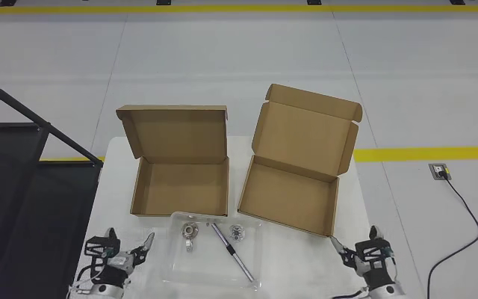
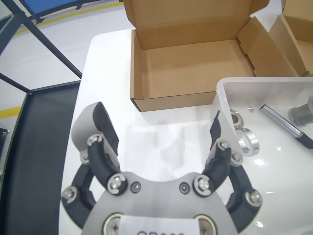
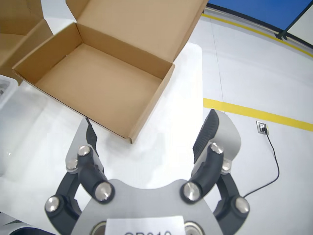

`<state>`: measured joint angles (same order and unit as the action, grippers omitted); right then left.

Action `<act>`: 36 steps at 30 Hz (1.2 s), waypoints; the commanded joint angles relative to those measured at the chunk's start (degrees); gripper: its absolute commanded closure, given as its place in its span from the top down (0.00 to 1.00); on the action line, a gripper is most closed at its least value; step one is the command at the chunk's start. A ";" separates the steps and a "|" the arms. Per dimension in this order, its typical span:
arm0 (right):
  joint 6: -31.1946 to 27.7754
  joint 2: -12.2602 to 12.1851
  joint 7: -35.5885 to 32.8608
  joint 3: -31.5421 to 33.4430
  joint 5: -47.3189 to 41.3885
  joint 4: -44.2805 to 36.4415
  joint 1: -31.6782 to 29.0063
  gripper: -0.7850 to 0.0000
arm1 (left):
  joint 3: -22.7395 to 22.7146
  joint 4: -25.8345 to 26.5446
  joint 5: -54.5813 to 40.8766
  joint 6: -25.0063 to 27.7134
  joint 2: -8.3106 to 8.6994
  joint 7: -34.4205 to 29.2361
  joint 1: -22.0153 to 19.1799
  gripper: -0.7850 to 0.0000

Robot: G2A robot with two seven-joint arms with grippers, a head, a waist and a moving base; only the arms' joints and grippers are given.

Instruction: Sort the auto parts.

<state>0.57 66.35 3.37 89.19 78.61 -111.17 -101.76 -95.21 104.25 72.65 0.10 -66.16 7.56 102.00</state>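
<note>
Our left gripper (image 2: 159,114) spread wide, empty, just beside tray (image 2: 223,94) holding rod (image 2: 281,121), two metal parts (image 1: 189,232); our right gripper (image 3: 149,118) spread, empty, near right box (image 3: 97,79) corner

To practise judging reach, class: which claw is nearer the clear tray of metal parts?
Left. The left claw sits right beside the tray, close by its wall. The right claw is well apart on the tray's other side, near the corner of the right-hand box.
</note>
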 commanded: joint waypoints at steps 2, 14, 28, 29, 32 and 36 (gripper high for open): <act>1.38 0.11 0.05 -0.58 2.56 -5.91 -2.77 1.00 | -2.06 0.38 -2.10 0.97 -0.11 4.45 2.98 1.00; 3.29 0.98 -11.83 -17.89 28.88 -18.25 -3.70 1.00 | -5.12 -0.36 -7.74 0.52 -0.73 12.50 7.75 1.00; 9.16 4.35 -24.12 -38.40 46.63 -13.39 5.55 1.00 | -5.12 -0.36 -7.74 0.52 -0.73 12.50 7.75 1.00; 9.16 4.35 -24.12 -38.40 46.63 -13.39 5.55 1.00 | -5.12 -0.36 -7.74 0.52 -0.73 12.50 7.75 1.00; 9.16 4.35 -24.12 -38.40 46.63 -13.39 5.55 1.00 | -5.12 -0.36 -7.74 0.52 -0.73 12.50 7.75 1.00; 8.84 4.34 -23.98 -38.25 46.73 -13.22 5.57 1.00 | -5.12 -0.36 -7.74 0.52 -0.73 12.50 7.75 1.00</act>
<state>9.71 70.70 -20.72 50.82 125.24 -124.54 -96.21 -100.33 103.89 64.91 0.62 -66.88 20.06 109.75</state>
